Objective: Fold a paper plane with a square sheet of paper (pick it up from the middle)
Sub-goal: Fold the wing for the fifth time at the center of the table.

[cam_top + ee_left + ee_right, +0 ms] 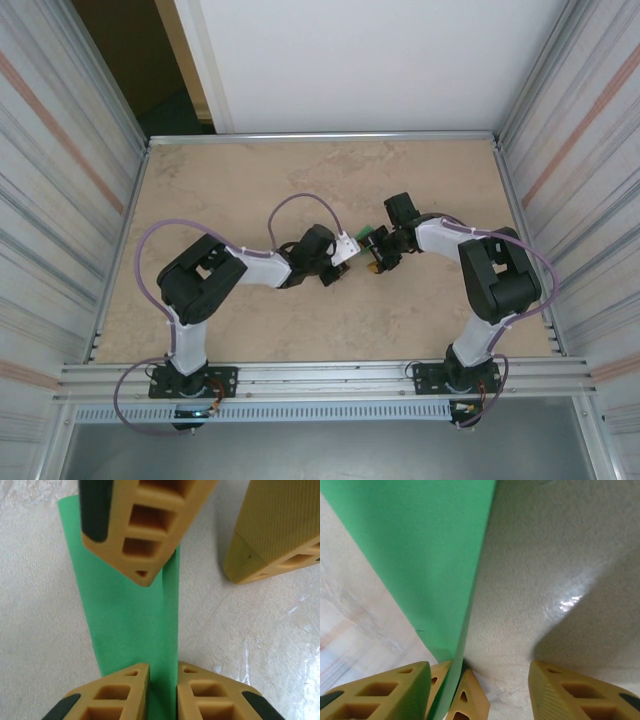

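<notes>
The bright green sheet of paper [125, 625] is folded into a long narrow layered strip and stands on edge just above the table. My left gripper [162, 666] is part open at its near end, a thin fold between the tan fingers but not yet pinched. My right gripper [479, 666] is open and meets it head-on. In the right wrist view the paper [420, 555] and the left fingertips [470, 700] lie between the right jaws, close to the left-hand finger. From above, both grippers [348, 250] [378, 258] meet at mid-table with a bit of green paper [368, 232] showing.
The beige marbled table [300, 180] has metal rails along its sides and corrugated walls left and right. A white panel closes off the back. Both arms reach inward from their bases at the near edge.
</notes>
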### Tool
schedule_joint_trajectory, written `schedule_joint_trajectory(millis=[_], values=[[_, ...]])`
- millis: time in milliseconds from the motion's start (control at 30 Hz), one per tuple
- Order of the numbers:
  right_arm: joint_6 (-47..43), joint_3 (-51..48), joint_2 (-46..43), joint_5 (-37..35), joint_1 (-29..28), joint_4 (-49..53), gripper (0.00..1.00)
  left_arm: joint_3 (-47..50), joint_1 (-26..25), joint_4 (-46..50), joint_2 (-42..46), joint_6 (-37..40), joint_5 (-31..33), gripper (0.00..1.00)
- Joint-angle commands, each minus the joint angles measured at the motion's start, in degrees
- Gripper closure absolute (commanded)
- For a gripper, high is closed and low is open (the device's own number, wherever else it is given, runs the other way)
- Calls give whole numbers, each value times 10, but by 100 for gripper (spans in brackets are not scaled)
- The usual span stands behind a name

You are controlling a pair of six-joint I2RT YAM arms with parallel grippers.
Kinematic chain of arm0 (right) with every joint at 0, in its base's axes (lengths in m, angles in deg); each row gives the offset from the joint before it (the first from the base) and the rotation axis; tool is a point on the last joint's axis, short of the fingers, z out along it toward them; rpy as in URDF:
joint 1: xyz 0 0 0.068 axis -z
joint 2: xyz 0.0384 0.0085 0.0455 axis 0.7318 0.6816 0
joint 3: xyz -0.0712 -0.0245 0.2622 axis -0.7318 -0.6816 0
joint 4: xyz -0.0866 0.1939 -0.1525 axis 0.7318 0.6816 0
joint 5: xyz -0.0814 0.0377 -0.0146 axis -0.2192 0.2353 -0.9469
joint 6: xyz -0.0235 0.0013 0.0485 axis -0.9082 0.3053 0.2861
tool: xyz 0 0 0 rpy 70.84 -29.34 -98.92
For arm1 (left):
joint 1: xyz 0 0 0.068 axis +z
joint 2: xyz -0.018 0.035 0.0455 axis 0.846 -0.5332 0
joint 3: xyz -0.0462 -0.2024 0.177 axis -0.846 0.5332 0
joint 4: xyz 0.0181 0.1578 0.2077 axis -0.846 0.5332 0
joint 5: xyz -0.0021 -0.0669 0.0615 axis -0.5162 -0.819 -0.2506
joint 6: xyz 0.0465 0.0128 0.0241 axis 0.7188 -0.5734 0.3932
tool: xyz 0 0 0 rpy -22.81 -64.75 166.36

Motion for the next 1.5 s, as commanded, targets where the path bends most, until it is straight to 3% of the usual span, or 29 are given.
schedule_joint_trajectory(millis=[0,267,400,567,900,1367,1467], values=[[9,19,5,2,-2,26,53,-6,-20,9,-3,50,44,81],[8,17,-2,-2,0,32,72,-7,-25,2,-2,62,64,80],[6,16,-6,-6,1,31,85,2,-26,-1,8,54,62,77],[4,12,-10,-9,4,24,95,18,-27,4,36,40,51,72],[5,12,-15,-3,6,19,96,16,-30,12,30,41,50,77],[7,9,-16,13,11,16,96,6,-30,9,9,39,56,77],[7,9,-18,14,12,18,95,6,-30,9,8,39,55,82]])
